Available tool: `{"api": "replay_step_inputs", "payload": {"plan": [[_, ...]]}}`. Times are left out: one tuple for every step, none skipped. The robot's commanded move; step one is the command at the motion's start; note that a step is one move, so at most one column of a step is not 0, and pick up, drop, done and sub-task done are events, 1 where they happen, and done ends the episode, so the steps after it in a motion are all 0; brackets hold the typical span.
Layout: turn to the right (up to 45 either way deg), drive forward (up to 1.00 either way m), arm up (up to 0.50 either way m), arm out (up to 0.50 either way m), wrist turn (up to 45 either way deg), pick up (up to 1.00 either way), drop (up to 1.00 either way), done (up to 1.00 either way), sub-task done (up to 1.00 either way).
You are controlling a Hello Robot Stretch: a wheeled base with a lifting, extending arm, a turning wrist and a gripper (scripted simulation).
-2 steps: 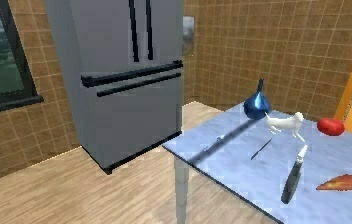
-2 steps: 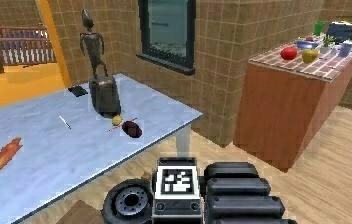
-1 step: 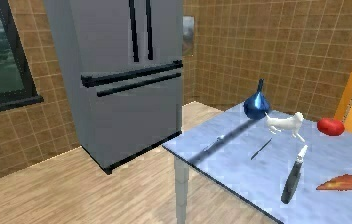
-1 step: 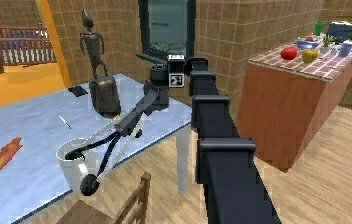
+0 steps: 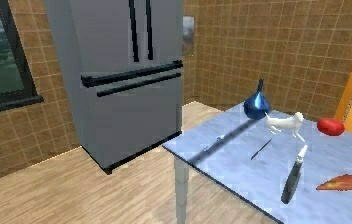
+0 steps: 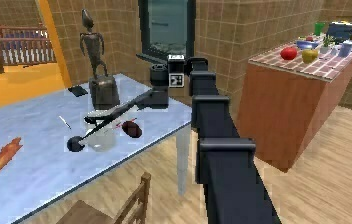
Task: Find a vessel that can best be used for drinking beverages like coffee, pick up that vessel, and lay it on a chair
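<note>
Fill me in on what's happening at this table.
The robot's arm reaches out over the blue-grey table, with its gripper near a dark statue. Things lie on the tabletop behind the gripper, so I cannot tell whether it holds anything. A wooden chair stands at the table's near edge.

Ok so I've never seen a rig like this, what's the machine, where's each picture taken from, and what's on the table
This is a wheeled robot with one arm. One picture looks ahead from it: a grey fridge and a blue table bearing a blue vase, a knife and a red thing. The other looks sideways, where the dark arm reaches over the table near a dark statue. Its tool lies among small things there, so I cannot tell whether it holds anything. A wooden chair stands nearby.
</note>
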Motion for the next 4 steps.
{"api": "replay_step_inputs", "payload": {"plan": [[0.0, 0.00, -0.32, 0.00, 0.0, 0.00, 0.00, 0.00, 0.00], [0.0, 0.00, -0.50, 0.00, 0.0, 0.00, 0.00, 0.00, 0.00], [0.0, 0.00, 0.00, 0.00, 0.0, 0.00, 1.00, 0.00, 0.00], [0.0, 0.00, 0.00, -0.10, 0.0, 0.00, 0.00, 0.00, 0.00]]}}
